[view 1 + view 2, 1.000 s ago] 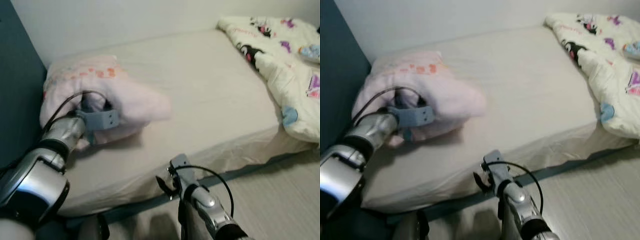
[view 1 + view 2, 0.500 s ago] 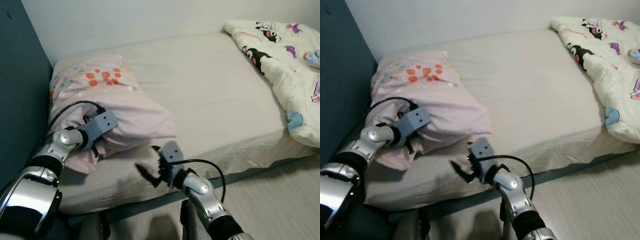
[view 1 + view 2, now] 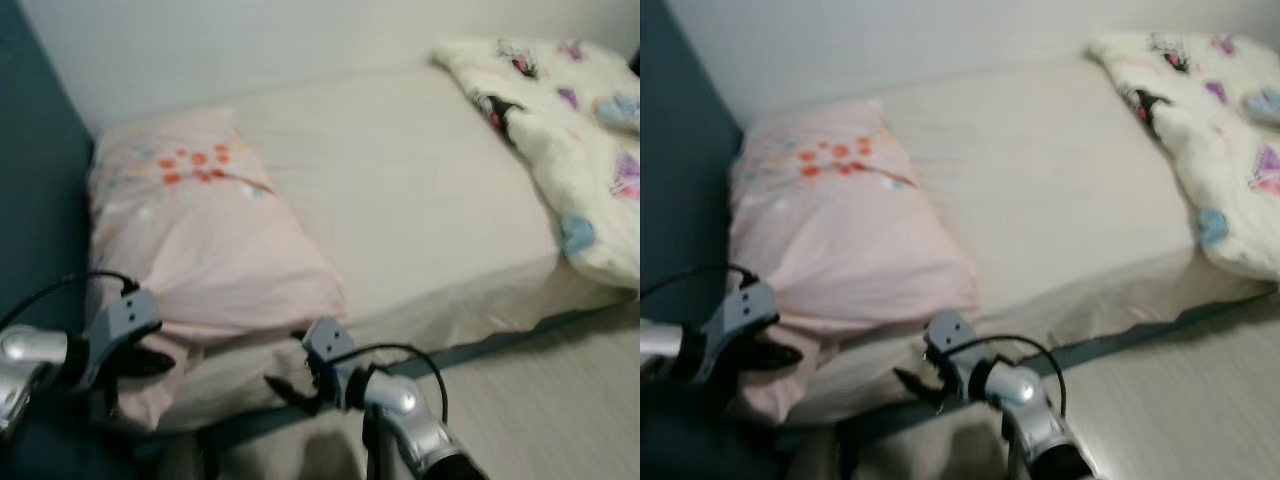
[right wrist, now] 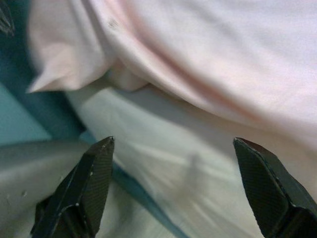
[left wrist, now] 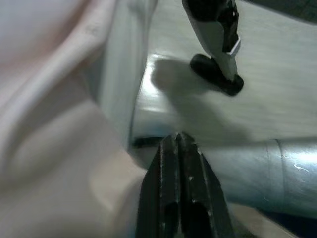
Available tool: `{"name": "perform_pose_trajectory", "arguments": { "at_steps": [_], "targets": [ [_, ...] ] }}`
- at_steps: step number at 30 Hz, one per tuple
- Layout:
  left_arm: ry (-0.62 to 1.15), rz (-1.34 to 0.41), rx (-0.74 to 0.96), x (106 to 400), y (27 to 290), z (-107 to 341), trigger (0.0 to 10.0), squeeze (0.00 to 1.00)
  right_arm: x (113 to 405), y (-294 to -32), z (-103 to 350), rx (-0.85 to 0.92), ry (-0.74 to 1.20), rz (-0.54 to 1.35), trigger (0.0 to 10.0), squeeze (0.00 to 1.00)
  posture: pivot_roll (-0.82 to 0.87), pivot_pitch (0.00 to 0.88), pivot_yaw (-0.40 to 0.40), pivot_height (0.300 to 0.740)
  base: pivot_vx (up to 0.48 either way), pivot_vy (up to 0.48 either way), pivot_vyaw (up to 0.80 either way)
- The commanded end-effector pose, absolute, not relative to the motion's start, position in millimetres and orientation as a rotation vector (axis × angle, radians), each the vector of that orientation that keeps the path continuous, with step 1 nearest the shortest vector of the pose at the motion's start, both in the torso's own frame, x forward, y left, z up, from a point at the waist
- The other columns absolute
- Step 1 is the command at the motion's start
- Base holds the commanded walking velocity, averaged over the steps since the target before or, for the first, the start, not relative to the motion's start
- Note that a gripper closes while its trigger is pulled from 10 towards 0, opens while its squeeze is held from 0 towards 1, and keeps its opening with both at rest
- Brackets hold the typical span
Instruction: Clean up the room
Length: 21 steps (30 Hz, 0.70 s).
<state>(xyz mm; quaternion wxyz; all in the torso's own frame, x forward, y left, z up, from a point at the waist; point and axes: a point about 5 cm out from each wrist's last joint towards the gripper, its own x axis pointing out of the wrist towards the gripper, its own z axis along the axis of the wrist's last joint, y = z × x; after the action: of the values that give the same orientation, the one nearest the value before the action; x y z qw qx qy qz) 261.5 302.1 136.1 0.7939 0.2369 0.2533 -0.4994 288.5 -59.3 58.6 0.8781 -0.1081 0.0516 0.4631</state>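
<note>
Wide bed w/ cream fitted sheet (image 3: 420,190) runs along the white wall (image 3: 230,45); dark teal headboard panel (image 3: 35,230) on robot's left. Pale wood-grain floor (image 3: 540,400) in front, w/ a dark bed-base strip under the mattress edge.

White cartoon-print quilt (image 3: 565,130) bunched at the far right end of bed, well apart from the pillow, hanging a bit over the front edge.

Pink pillow w/ orange flower print (image 3: 205,245) lies at the head end against the teal panel, its near corner drooping over the mattress edge.

Left tool (image 3: 148,360) – at the pillow's lower left corner by the bed edge; fingers clenched together, nothing visible between them in left wrist view, tips beside pink fabric. Whether they touch it – can't tell.

Right tool (image 3: 285,388) – low at the mattress front, just below the pillow's near edge; fingers (image 4: 89,183) spread wide, released, holding nothing. Sheet and pillow edge lie directly ahead of it.

Views blurred.
</note>
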Motion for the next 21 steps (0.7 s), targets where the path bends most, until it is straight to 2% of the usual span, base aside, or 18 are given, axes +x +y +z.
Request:
{"name": "perform_pose_trajectory", "arguments": {
  "at_steps": [1, 2, 3, 5, 11, 17, 19, 20, 21],
  "targets": [
    [0.659, -0.879, 0.526, 251, 372, 152, 10.0, 0.00, 285, -60, 51, -0.230, 0.139, 0.948, 10.0, 0.00, 0.02, 0.212, -0.046, 0.536, 0.000, 0.000, 0.00],
    [0.638, -0.873, 0.445, 225, 371, 153, 10.0, 0.00, 285, -64, 50, -0.237, 0.149, 0.933, 10.0, 0.00, 0.03, 0.215, -0.055, 0.536, 0.000, 0.000, 0.00],
    [0.619, -0.905, 0.367, 204, 359, 155, 10.0, 0.00, 285, -66, 50, -0.245, 0.155, 0.931, 10.0, 0.00, 0.03, 0.215, -0.057, 0.536, 0.000, 0.000, 0.00],
    [0.583, -1.012, 0.268, 174, 316, 162, 10.0, 0.00, 288, -67, 52, -0.248, 0.157, 0.932, 10.0, 0.00, 0.03, 0.216, -0.064, 0.536, 0.000, 0.000, 0.00],
    [0.576, -0.990, 0.186, 157, 296, 164, 10.0, 0.00, 297, -63, 58, -0.267, 0.137, 0.921, 10.0, 0.00, 0.04, 0.212, -0.074, 0.536, 0.000, 0.000, 0.00],
    [0.501, -0.982, 0.176, 162, 279, 154, 10.0, 0.00, 300, -64, 59, -0.259, 0.142, 0.905, 10.0, 0.00, 0.04, 0.210, -0.078, 0.536, 0.000, 0.000, 0.00],
    [0.428, -0.988, 0.074, 162, 251, 148, 10.0, 0.00, 298, -65, 57, -0.265, 0.149, 0.902, 10.0, 0.00, 0.04, 0.210, -0.074, 0.536, 0.000, 0.000, 0.00],
    [0.428, -0.988, 0.074, 162, 251, 148, 10.0, 0.00, 298, -65, 57, -0.265, 0.149, 0.902, 10.0, 0.00, 0.04, 0.210, -0.074, 0.536, 0.000, 0.000, 0.00],
    [0.391, -0.966, 0.014, 164, 233, 142, 10.0, 0.00, 296, -66, 55, -0.259, 0.152, 0.894, 10.0, 0.00, 0.04, 0.209, -0.069, 0.536, 0.000, 0.000, 0.00]
  ]
}}
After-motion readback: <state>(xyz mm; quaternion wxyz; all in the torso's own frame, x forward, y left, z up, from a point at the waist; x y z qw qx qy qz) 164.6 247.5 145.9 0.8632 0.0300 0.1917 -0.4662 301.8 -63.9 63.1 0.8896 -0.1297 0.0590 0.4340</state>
